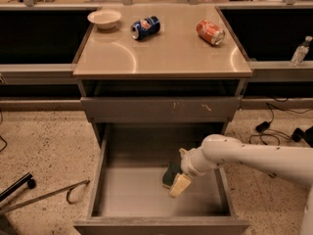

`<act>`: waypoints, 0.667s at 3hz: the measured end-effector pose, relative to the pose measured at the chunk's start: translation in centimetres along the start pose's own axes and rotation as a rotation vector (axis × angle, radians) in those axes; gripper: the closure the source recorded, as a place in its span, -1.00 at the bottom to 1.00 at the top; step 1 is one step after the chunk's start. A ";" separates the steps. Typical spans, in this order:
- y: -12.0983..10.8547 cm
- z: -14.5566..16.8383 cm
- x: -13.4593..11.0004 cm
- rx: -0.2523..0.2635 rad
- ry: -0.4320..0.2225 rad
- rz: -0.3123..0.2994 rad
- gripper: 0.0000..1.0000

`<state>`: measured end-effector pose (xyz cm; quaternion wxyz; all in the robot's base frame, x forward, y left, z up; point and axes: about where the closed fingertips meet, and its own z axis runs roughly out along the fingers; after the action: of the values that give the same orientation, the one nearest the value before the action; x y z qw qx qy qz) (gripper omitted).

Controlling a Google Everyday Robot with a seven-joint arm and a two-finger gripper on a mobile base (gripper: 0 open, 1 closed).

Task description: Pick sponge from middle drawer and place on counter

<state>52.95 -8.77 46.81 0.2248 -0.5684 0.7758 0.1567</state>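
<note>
The sponge (170, 174), dark green on top, lies on the floor of the open middle drawer (132, 192), right of its centre. My gripper (179, 182), on a white arm coming in from the right, is down inside the drawer right at the sponge and partly covers it. One cream finger (180, 185) shows just in front of the sponge. The glossy tan counter (161, 53) tops the cabinet above.
On the counter stand a white bowl (104, 18), a blue can (145, 27) on its side and a red can (210, 32) on its side. A shut drawer front (159, 109) sits above the open drawer. Cables lie on the speckled floor at both sides.
</note>
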 end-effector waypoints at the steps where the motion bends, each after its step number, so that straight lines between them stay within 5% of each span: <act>1: 0.0 3.7 0.3 0.037 0.032 0.017 -1.00; 2: -1.5 5.6 0.9 0.121 0.070 0.088 -1.00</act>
<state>55.16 -7.16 41.59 0.2244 -0.5241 0.8155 0.0994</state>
